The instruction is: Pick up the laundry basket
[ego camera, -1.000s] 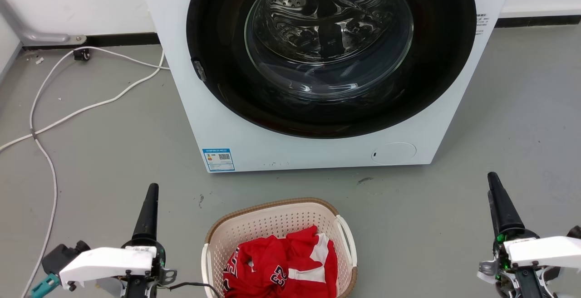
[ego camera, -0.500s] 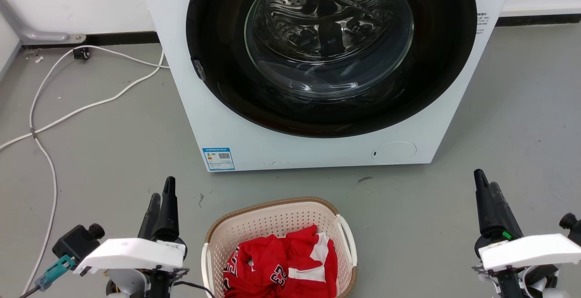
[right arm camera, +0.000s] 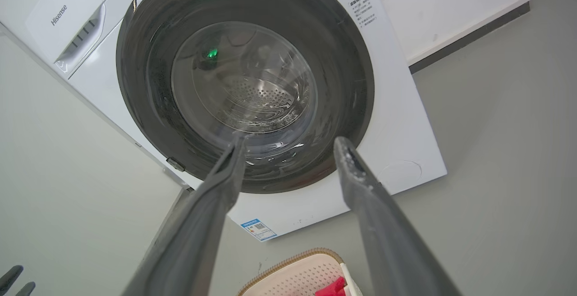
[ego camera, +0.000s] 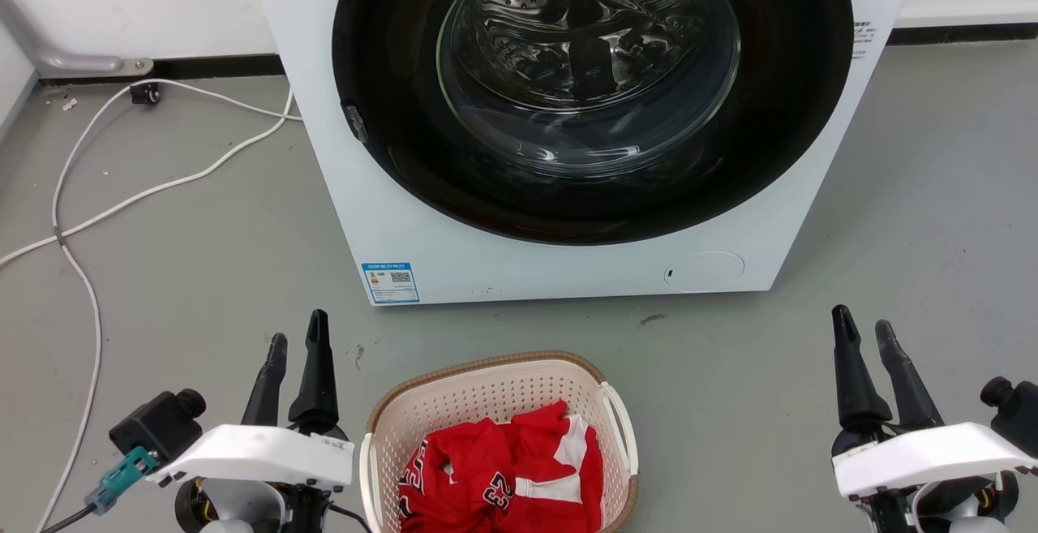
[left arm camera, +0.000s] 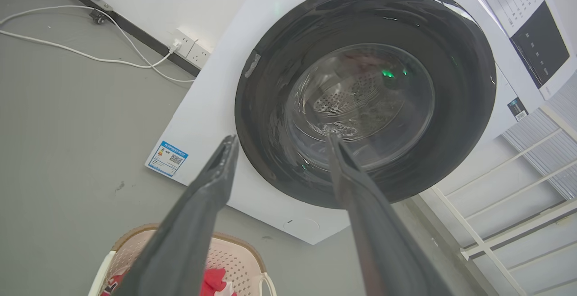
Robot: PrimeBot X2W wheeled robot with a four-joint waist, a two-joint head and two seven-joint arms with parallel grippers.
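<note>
Both tools have turned in the last second: the left tool (ego camera: 297,328) and the right tool (ego camera: 861,320), each open but seen edge-on as a single dark point a moment ago, now stand with their jaws parted and nothing between them. Each arm has also drifted a little inward. The laundry basket (ego camera: 486,364) has not budged; it sits on the grey floor (ego camera: 203,273) just in front of the washer (ego camera: 389,192), between the two tools and nearer the left one, with a red jersey (ego camera: 503,468) heaped inside. Its near end is cut off by the bottom of the head view. Neither tool touches it, and the right one is well apart from it. By my reckoning the job has hardly begun: the tools are open and turned, and that is all. What remains is to bring a tool down to each of the white side handles (ego camera: 620,423), close on them, and raise the basket level so the jersey stays in
</note>
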